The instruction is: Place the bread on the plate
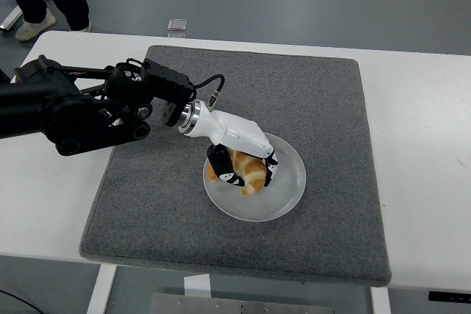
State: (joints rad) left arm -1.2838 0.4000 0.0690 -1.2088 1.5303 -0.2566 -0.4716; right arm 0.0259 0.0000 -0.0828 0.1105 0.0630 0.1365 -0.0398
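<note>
Now the left hand [241, 159], fingers [227, 170] curled around the golden-brown croissant bread [246, 169], sits over the translucent white round plate [288, 189]; placing step, next should loosen the grip

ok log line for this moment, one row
stage: placing | left robot hand: shut on bread, low over plate | plate: on grey mat | release: not yet | right arm: out of view

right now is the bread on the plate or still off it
Over the plate, inside its rim, but not released: the left hand has its fingers closed around the bread. Whether the bread touches the plate, cannot tell.
</note>
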